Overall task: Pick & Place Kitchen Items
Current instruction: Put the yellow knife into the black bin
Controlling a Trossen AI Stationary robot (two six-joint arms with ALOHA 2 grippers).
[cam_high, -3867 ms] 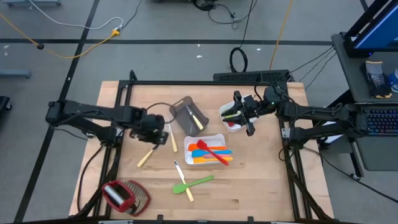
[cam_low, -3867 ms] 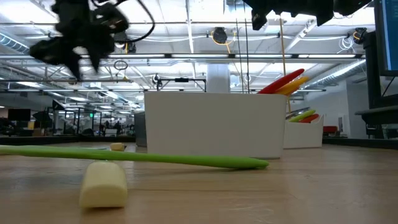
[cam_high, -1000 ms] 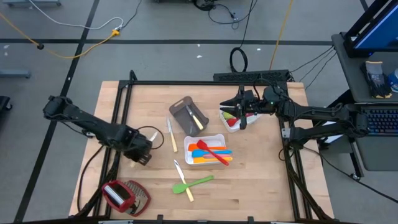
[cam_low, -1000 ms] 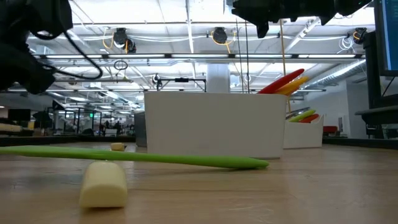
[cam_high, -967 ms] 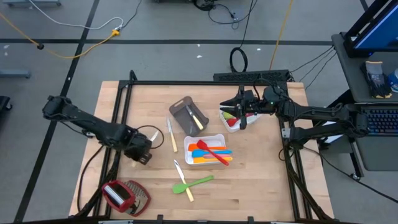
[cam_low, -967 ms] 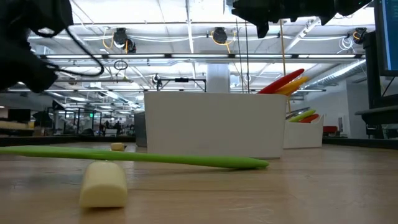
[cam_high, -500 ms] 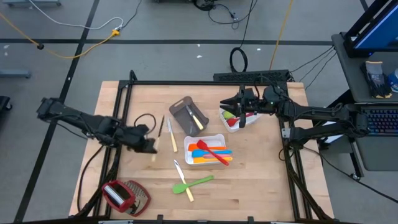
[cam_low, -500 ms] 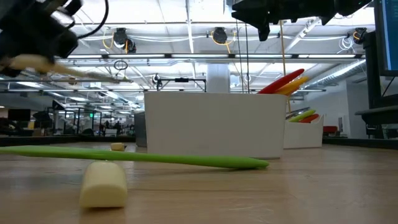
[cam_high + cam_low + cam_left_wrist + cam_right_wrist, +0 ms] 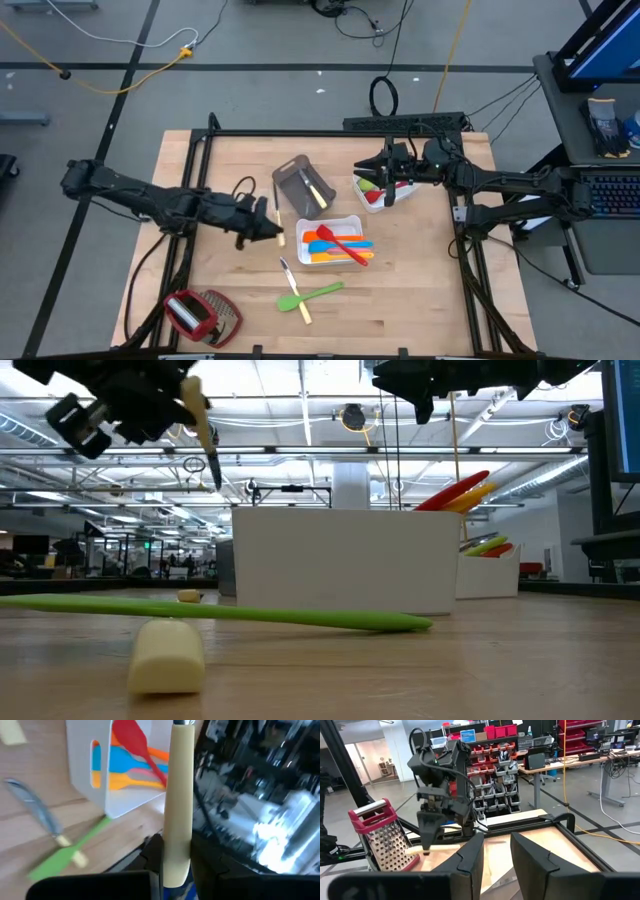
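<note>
My left gripper (image 9: 265, 230) hovers left of the white tray (image 9: 352, 222) that holds blue, orange and red spatulas (image 9: 335, 243), and it is shut on a pale-handled knife (image 9: 205, 425). My right gripper (image 9: 385, 187) is open above a small white tray (image 9: 371, 201) with green and red utensils. A green spatula (image 9: 318, 293) and another knife (image 9: 289, 272) lie flat on the wood near the table's front. A pale-handled utensil (image 9: 316, 193) rests in the grey-brown tray (image 9: 297, 183). My left gripper (image 9: 176, 862) pinches the knife's pale handle (image 9: 177, 820) between its two fingers (image 9: 152, 857). The handle runs on forward past the fingertips. The knife is lifted clear of the table, and in the low view its dark blade (image 9: 213, 465) points down.
A red-and-silver grater (image 9: 200, 312) lies at the table's near left corner. A short pale handle (image 9: 165, 655) lies close to the low camera beside the green spatula (image 9: 220, 612). Bare wood shows at the table's near right and far left.
My left gripper has risen from low over the table's left part and moved right toward the white tray, carrying the knife. The knife has come up off the table and turned from roughly level to blade down. My right gripper has shifted and turned a little, still above the small white tray.
</note>
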